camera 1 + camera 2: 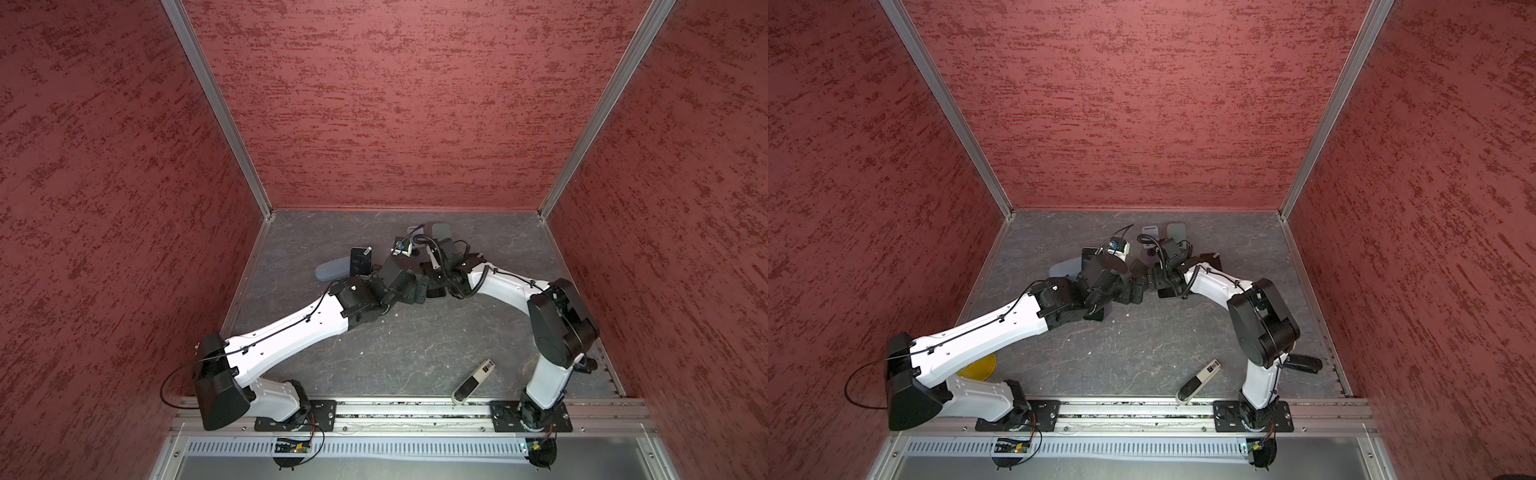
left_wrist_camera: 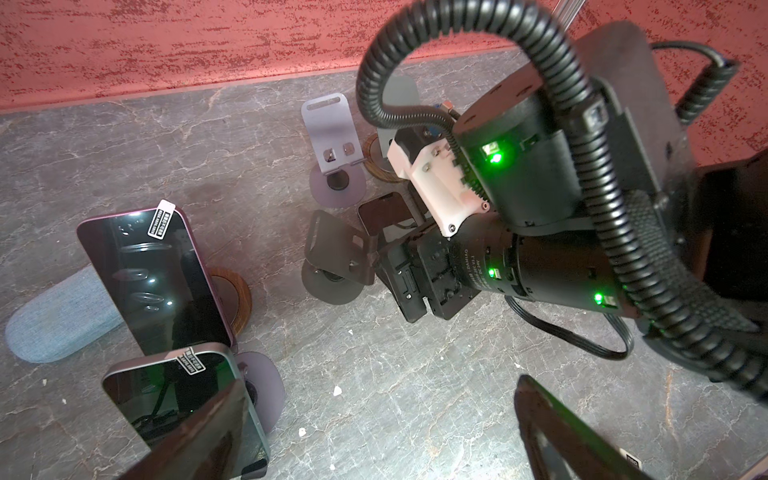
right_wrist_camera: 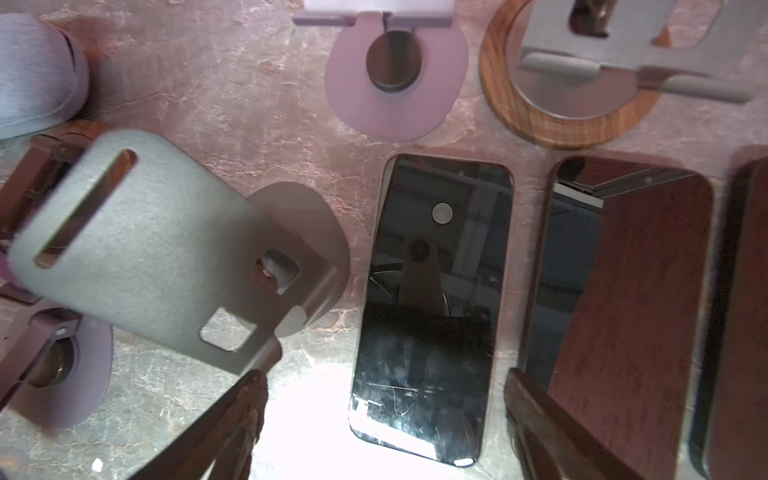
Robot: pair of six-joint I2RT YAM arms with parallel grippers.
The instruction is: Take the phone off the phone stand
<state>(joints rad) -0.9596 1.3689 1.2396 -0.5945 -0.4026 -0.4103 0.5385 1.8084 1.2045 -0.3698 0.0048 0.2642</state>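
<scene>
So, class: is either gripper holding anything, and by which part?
Nothing is held. The left gripper and right gripper both stand open; a black glass-fronted phone lies flat on the grey marbled table beneath the right gripper.

Both top views look down from high up onto the whole table (image 1: 415, 353). The left wrist camera slants toward the back wall (image 2: 166, 41); the right wrist camera looks straight down from close; both show the silver stand (image 2: 328, 120)
</scene>
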